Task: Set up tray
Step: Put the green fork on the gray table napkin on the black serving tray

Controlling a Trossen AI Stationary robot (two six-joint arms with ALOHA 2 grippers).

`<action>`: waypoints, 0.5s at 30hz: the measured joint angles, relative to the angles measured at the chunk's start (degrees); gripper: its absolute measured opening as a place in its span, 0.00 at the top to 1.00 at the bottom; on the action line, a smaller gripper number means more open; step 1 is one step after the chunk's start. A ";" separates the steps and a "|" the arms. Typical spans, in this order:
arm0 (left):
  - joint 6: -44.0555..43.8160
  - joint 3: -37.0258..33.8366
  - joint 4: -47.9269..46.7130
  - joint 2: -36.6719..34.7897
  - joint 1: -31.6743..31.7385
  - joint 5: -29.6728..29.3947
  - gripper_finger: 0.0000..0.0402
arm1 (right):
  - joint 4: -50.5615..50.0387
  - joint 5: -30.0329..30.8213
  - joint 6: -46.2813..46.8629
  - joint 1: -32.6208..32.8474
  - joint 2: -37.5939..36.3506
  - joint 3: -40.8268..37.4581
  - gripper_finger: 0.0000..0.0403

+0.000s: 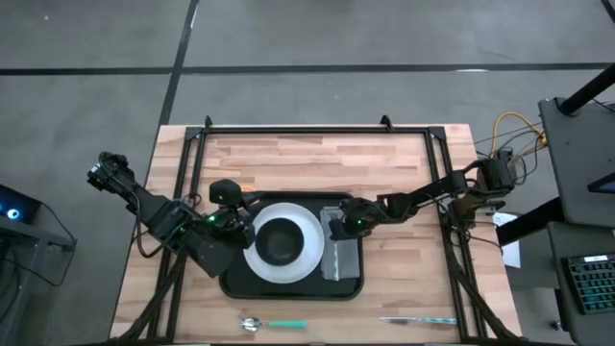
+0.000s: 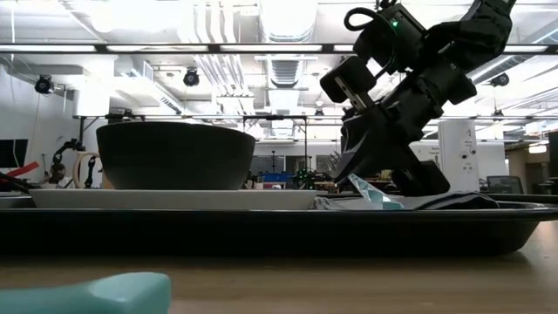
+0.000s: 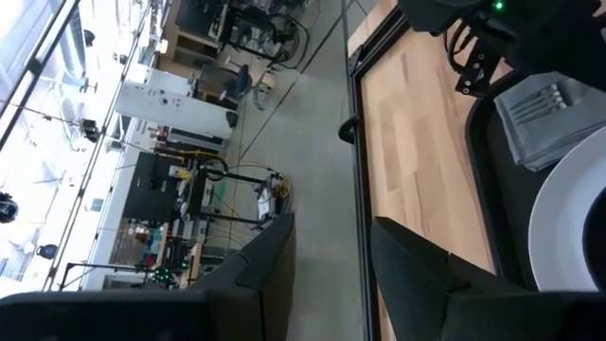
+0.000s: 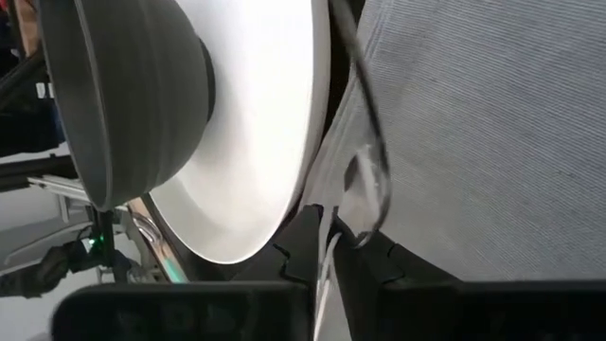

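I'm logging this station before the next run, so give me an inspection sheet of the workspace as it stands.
Surface: wooden table, bare around the tray except along the near edge.
Job's things: black tray holds a white plate with a dark bowl on it, and a grey napkin beside the plate.
Clutter: teal-handled spoon and a knife lie on the table's near edge, off the tray.
Grippers: right gripper shut on a fork over the napkin; left gripper open beside the plate.
Cables: yellow wires near the right arm's base.
Surroundings: grey floor, a keyboard at right.
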 joint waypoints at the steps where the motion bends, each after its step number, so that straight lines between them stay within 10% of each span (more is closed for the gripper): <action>1: 0.02 0.00 0.00 0.00 -0.22 0.02 0.70 | 0.00 -0.01 0.01 0.00 -0.02 -0.07 0.93; 15: -0.20 0.00 0.02 0.00 -1.45 0.33 0.70 | -4.90 -1.21 -1.03 -0.02 -3.83 -0.31 0.71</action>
